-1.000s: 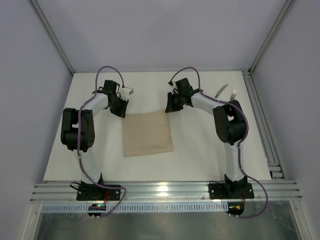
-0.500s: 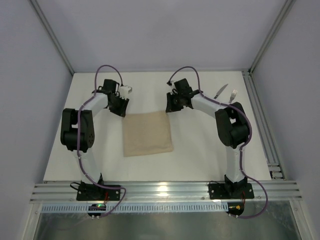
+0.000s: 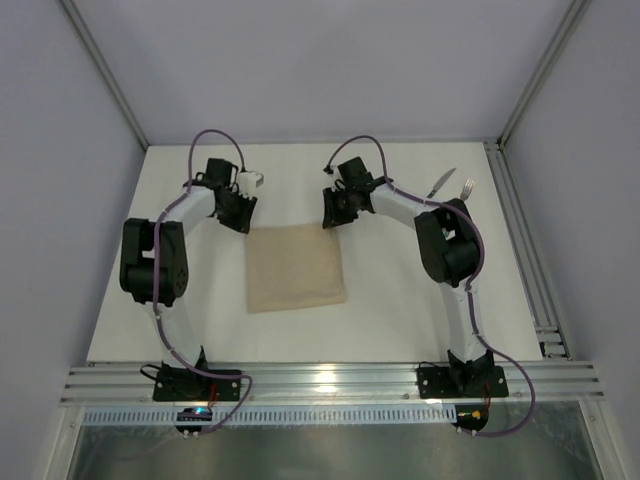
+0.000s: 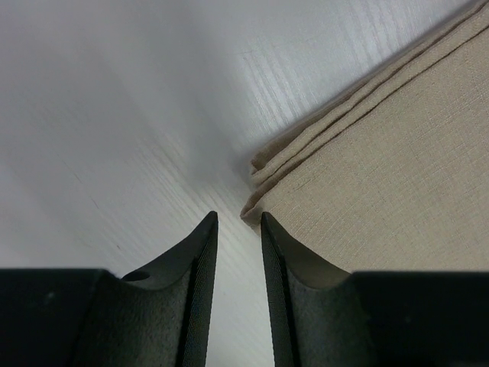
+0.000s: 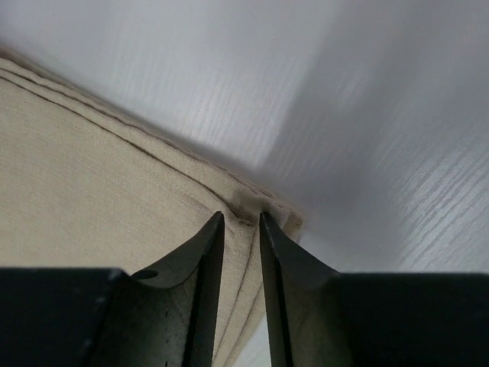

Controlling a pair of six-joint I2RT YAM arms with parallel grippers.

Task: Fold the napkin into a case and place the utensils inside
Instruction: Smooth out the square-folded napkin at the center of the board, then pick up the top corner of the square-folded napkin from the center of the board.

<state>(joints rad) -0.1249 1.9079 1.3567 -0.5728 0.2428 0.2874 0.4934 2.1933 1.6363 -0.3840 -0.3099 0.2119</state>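
The beige napkin (image 3: pixel 295 267) lies folded into a rough square at the table's middle. My left gripper (image 3: pixel 243 222) sits low at its far left corner. In the left wrist view the jaws (image 4: pixel 238 218) stand narrowly apart with bare table between them, and the layered corner of the napkin (image 4: pixel 382 168) is just ahead of the tips. My right gripper (image 3: pixel 330 220) is at the far right corner. Its jaws (image 5: pixel 241 216) stand narrowly apart astride the napkin (image 5: pixel 92 153), which is puckered between the tips. The knife (image 3: pixel 443 181) and fork (image 3: pixel 466 188) lie at the far right.
An aluminium rail (image 3: pixel 520 240) runs along the table's right edge, close to the fork. The enclosure's grey walls close in the back and sides. A metal frame (image 3: pixel 330 380) crosses the near edge by the arm bases.
My right gripper has shifted left onto the napkin's far right corner, and its elbow has swung left. The left arm has barely moved.
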